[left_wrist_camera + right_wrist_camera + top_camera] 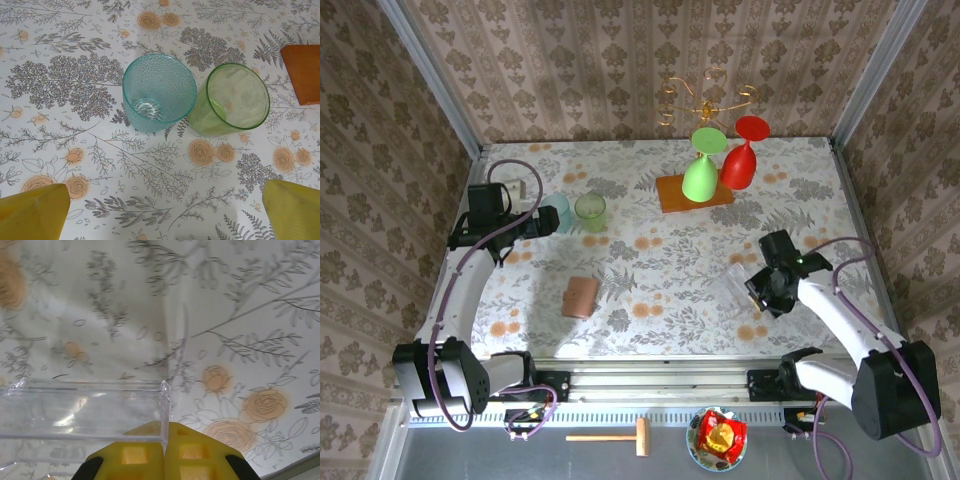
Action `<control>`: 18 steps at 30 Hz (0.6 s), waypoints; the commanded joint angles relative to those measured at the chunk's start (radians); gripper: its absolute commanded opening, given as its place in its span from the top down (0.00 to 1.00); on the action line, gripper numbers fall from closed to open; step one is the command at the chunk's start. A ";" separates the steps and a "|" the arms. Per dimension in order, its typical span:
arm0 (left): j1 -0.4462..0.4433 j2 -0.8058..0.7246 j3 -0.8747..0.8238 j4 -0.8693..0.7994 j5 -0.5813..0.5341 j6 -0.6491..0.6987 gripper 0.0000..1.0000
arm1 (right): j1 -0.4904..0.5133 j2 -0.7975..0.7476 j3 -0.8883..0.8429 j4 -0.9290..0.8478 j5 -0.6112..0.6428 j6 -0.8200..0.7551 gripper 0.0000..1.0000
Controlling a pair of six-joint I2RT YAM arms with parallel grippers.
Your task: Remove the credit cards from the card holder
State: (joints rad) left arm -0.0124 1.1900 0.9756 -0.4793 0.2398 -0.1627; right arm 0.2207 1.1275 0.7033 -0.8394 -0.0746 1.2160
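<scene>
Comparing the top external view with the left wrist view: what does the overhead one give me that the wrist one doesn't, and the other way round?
Overhead adds: the closed brown card holder near the front, the right gripper shut on a clear box, and the green goblet and red goblet on the orange board. Left wrist adds: a close look at the left gripper, its yellow fingertips wide apart, and the teal cup with its dimpled wall. Shared: teal cup and green cup side by side, plus the board's corner.
</scene>
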 commanded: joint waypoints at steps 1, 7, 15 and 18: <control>0.005 -0.001 -0.002 -0.001 0.006 0.021 0.00 | 0.047 0.069 0.099 0.019 0.037 -0.094 0.97; 0.009 0.000 -0.002 0.000 0.006 0.021 0.00 | 0.179 0.256 0.290 0.032 0.085 -0.231 1.00; 0.016 0.002 -0.004 0.000 0.004 0.023 0.00 | 0.318 0.457 0.461 0.078 0.075 -0.374 1.00; 0.017 0.005 -0.004 0.001 0.004 0.022 0.00 | 0.332 0.517 0.518 0.093 0.024 -0.444 1.00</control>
State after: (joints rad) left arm -0.0029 1.1900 0.9756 -0.4793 0.2398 -0.1608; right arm 0.5449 1.6089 1.1625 -0.7662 -0.0208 0.8631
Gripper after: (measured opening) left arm 0.997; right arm 0.044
